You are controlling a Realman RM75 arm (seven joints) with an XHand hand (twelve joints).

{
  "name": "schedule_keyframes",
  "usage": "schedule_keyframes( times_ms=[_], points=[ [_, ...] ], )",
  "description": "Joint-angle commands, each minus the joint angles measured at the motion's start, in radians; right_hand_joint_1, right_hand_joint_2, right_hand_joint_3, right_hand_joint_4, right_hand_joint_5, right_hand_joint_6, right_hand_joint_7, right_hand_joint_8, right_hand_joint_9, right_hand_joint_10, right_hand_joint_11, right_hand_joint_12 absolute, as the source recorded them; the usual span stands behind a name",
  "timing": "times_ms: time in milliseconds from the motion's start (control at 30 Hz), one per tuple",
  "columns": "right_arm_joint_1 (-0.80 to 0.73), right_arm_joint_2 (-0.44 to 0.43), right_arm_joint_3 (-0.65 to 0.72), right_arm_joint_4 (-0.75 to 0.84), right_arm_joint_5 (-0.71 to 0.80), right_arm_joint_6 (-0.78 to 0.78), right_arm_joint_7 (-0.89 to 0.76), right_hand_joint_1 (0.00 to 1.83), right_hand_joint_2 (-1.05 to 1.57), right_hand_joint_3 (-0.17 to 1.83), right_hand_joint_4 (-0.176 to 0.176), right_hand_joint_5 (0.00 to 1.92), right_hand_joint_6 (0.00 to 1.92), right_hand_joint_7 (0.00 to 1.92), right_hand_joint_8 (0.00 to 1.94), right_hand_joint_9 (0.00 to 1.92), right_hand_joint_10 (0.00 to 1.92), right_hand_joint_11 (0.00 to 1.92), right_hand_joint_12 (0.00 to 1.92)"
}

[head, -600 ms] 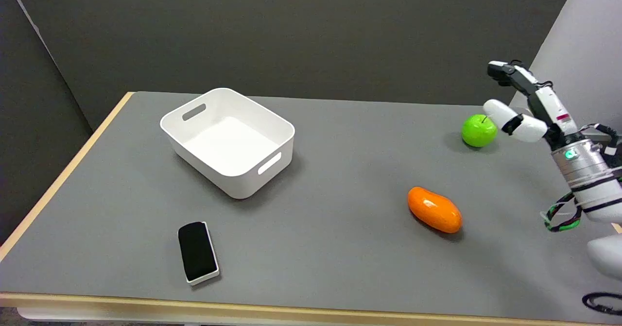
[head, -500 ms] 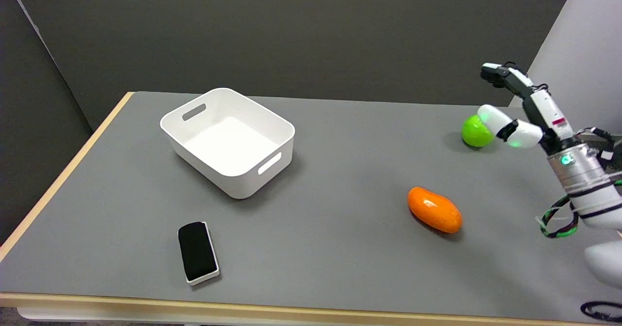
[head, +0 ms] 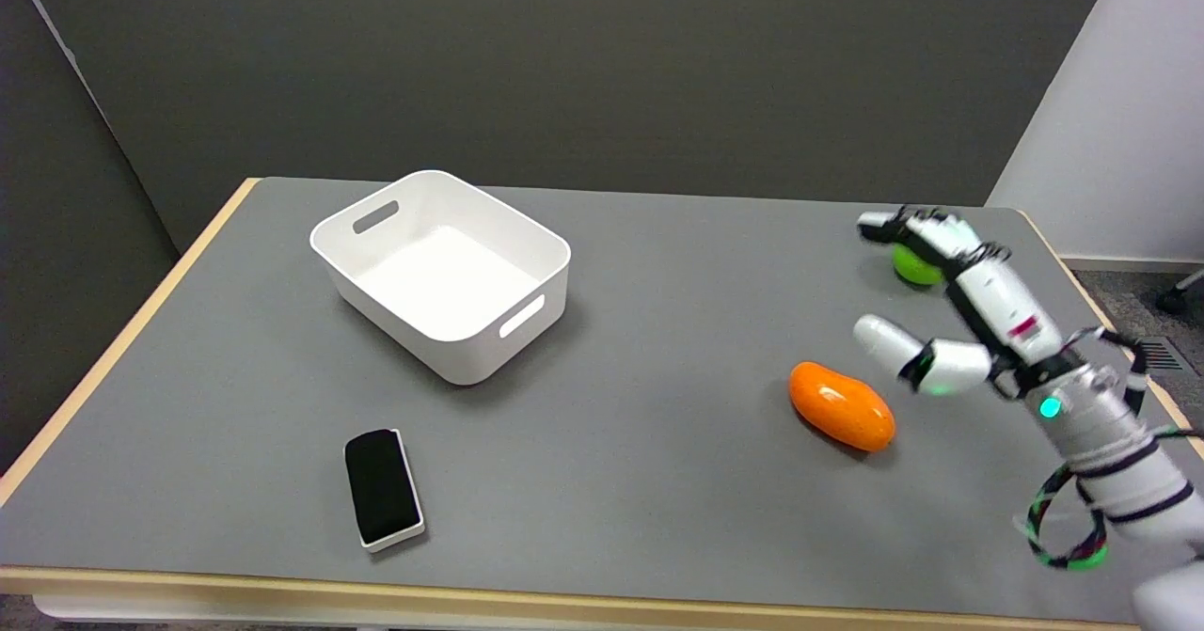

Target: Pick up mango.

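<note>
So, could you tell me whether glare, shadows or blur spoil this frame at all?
Head view: even, soft light; the mango carries a small white glare spot and casts a faint shadow on the table; the right hand looks slightly blurred and partly hides the apple; nothing else looks blurred.

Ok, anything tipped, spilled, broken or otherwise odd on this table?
Nothing stands out. The glossy orange mango lies whole on the grey table, the white plastic bin sits upright, the black eraser block lies flat, and the open right hand partly hides the green apple.
</note>
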State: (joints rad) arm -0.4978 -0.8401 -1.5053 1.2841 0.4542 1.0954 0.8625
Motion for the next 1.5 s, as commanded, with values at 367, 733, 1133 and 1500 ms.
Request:
schedule_keyframes(
  times_ms=[367,733,1133,1500],
  points=[
    [-0.056,-0.169,-0.274,0.104,0.202,-0.055,-0.925,0.41,0.61,0.80,-0.154,0.26,0.52,0.35,0.45,0.18,0.85,0.00,1.19],
    [0.029,-0.160,-0.299,0.061,0.348,-0.082,-0.954,0.36,0.57,0.88,-0.157,0.24,0.55,0.33,0.50,0.20,0.82,0.00,1.14],
    [0.034,-0.182,-0.337,0.009,0.475,-0.118,-0.954,0.36,0.57,0.89,-0.157,0.24,0.55,0.32,0.49,0.19,0.82,0.00,1.14],
    [0.056,-0.195,-0.365,-0.020,0.508,-0.125,-0.955,0.36,0.58,0.90,-0.162,0.24,0.54,0.31,0.49,0.17,0.80,0.00,1.13]
  ],
)
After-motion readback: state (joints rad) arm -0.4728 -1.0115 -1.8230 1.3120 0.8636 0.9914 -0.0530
